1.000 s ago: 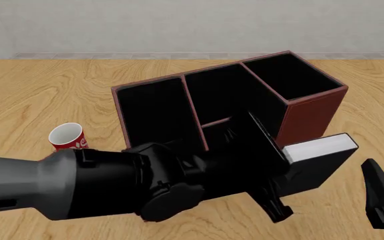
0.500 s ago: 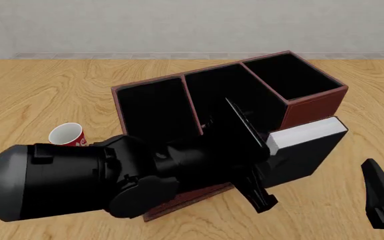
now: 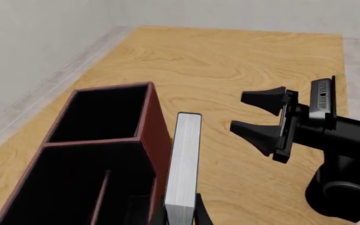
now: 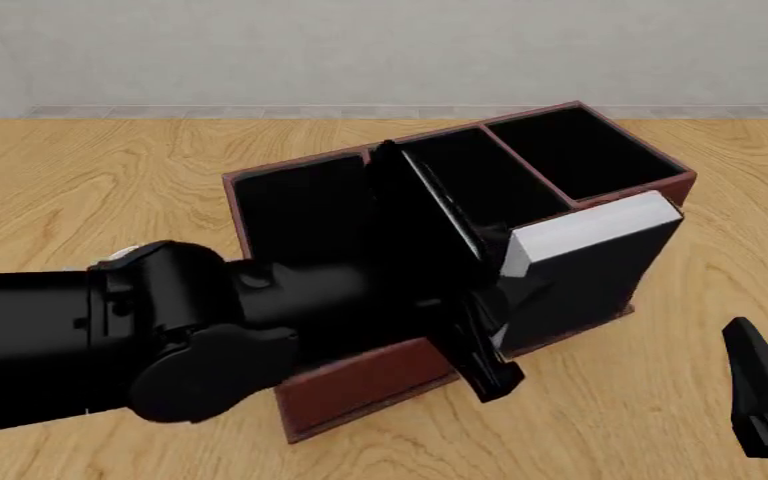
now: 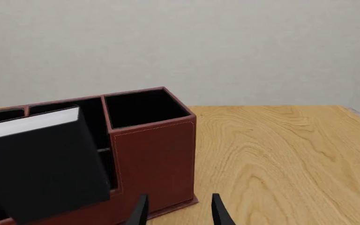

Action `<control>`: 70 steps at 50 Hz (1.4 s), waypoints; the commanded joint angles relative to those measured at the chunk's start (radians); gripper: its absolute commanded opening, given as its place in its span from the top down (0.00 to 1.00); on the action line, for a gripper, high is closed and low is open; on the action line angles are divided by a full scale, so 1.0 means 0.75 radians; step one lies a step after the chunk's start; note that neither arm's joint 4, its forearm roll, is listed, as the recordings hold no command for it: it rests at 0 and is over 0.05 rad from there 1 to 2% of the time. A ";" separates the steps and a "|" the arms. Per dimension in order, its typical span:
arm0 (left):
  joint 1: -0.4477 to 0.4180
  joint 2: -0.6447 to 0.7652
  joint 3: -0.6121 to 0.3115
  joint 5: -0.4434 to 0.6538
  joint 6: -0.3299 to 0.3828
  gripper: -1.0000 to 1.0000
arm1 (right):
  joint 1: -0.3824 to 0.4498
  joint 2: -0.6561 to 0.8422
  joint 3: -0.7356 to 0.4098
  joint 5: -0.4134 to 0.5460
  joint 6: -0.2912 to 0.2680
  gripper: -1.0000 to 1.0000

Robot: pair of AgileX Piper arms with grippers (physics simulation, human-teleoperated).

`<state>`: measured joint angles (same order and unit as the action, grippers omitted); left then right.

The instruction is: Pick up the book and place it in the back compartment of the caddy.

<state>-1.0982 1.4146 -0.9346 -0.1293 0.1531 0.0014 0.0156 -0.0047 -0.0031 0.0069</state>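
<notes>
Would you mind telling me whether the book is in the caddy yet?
Not yet. The left gripper holds the book beside the caddy, outside its walls.

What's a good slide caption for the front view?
Left gripper holds the book raised beside the caddy, not yet in the back compartment; right gripper waits open.

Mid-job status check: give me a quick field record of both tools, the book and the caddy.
left tool: shut on the book, carrying it
book: lifted, page block up, beside the caddy's near wall, not in any cell
caddy: upright on the table, visible cells hold nothing
right tool: open, holds nothing, apart from the book
</notes>
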 commanded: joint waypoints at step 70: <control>0.182 0.006 0.034 -0.036 0.060 1.00 | 0.000 0.000 0.000 0.000 0.000 0.00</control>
<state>-0.9684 1.4010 -0.8889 -0.1441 0.1771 0.0013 0.0155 -0.0047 -0.0030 0.0069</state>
